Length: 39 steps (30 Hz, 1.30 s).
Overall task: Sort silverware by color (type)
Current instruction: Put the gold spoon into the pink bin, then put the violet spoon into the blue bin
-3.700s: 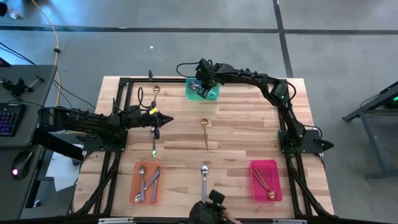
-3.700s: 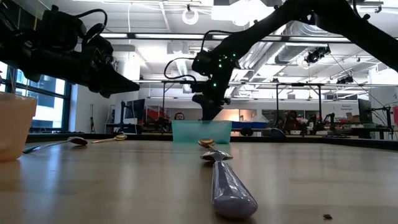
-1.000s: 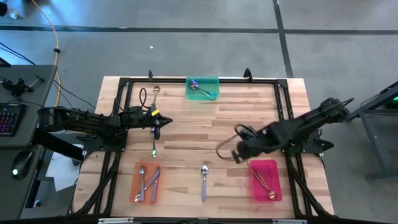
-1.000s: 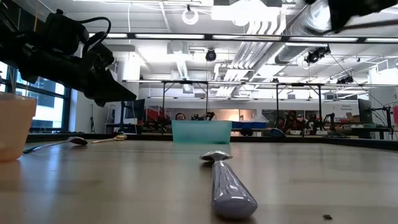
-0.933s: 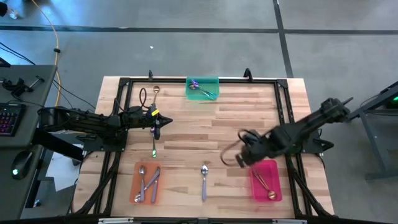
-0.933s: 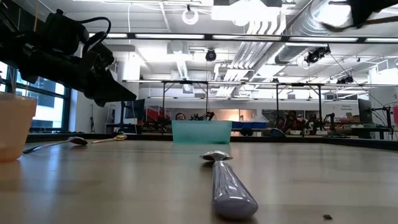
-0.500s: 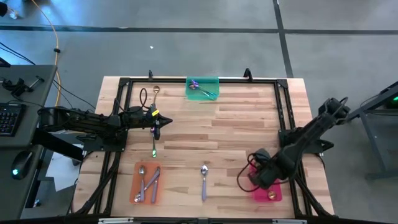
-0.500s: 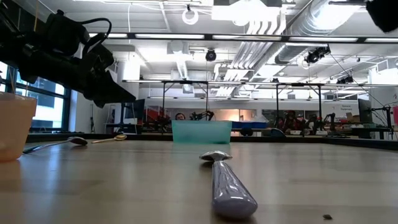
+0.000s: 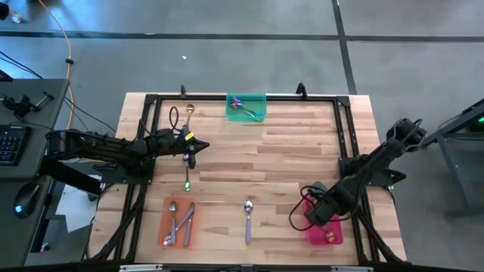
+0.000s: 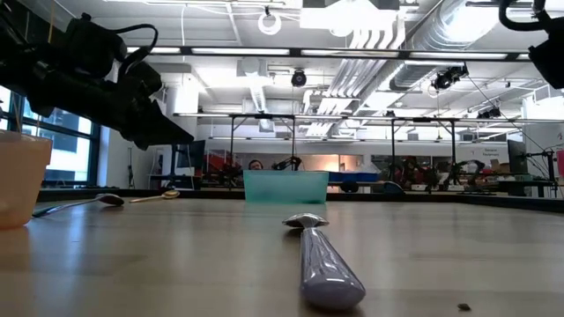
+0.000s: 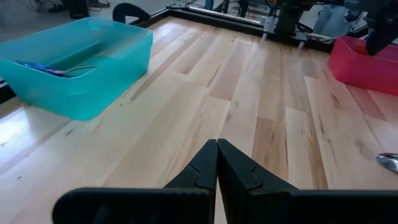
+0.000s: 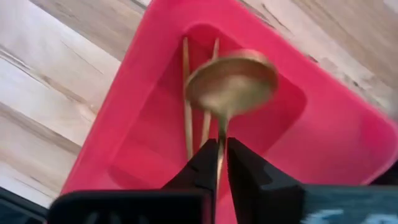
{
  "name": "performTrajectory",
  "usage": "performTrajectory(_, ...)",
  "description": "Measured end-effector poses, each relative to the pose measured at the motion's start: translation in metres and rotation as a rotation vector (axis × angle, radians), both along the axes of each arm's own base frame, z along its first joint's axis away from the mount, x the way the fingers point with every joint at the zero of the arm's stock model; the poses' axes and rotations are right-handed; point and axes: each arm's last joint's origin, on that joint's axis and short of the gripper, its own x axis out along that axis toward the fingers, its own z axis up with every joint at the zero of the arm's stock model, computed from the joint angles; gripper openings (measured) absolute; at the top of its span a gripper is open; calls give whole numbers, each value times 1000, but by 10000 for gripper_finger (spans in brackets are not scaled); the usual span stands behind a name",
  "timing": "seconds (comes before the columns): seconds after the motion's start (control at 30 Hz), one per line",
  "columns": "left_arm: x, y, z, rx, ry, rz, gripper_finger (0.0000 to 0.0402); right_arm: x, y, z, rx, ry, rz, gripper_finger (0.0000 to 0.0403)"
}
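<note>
My right gripper [image 12: 219, 146] is over the pink tray [image 12: 143, 112], at the table's near right [image 9: 314, 214], and is shut on a gold spoon. Two other gold spoon handles [image 12: 186, 99] lie in that tray. My left gripper [image 11: 217, 155] is shut and holds nothing. It hovers at the table's left [image 9: 189, 156], above an iridescent spoon [image 9: 187, 179] that lies flat on the wood. A silver spoon [image 9: 248, 217] lies near the near edge, and a gold spoon [image 9: 190, 113] lies at the far left. My right gripper pinches the gold spoon's slim handle [image 12: 221, 134] between its two fingers. The spoon runs straight on past the fingertips, with its bowl [image 12: 231, 81] over the pink tray's hollow. Whether the bowl touches the tray, I cannot tell.
The orange tray [image 9: 180, 221] at the near left holds silver spoons. The green tray [image 9: 246, 107] at the far edge holds iridescent spoons [image 11: 50, 67]. A black frame [image 9: 344, 143] runs round the table. Bare wood lies across the middle.
My right gripper has carried the gold spoon from the table's middle toward the near right corner, ending over the pink tray. Over the last half second it has barely moved.
</note>
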Motion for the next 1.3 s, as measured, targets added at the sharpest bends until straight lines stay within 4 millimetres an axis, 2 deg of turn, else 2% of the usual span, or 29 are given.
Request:
performTrajectory(0.17,7,3,5,-14,74,-18,0,-7,-11,12,0,5,26,56)
performTrajectory(0.27,11,5,8,-34,140,-15,0,-12,-19,25,2,-29,46,65)
performTrajectory(0.37,15,6,12,-49,188,-15,0,-15,-28,41,-53,-136,84,49)
performTrajectory(0.47,17,7,16,-70,216,-11,0,-12,-39,53,-154,-307,154,13)
performTrajectory(0.57,20,8,20,-109,231,4,0,-7,-49,63,-272,-447,252,8)
performTrajectory(0.73,19,5,20,-181,315,-3,0,4,-66,68,-396,-491,401,2)
performTrajectory(0.8,18,2,19,-218,387,8,0,12,-72,69,-429,-510,441,2)
performTrajectory(0.9,16,1,22,-284,485,123,2,30,-80,73,-479,-597,502,1)
performTrajectory(1.07,12,-8,35,-388,645,197,17,65,-94,75,-525,-737,659,0)
performTrajectory(1.2,6,-19,46,-478,789,238,42,90,-110,62,-507,-753,741,0)
performTrajectory(1.3,-2,-29,47,-611,880,259,65,106,-122,48,-491,-740,780,0)
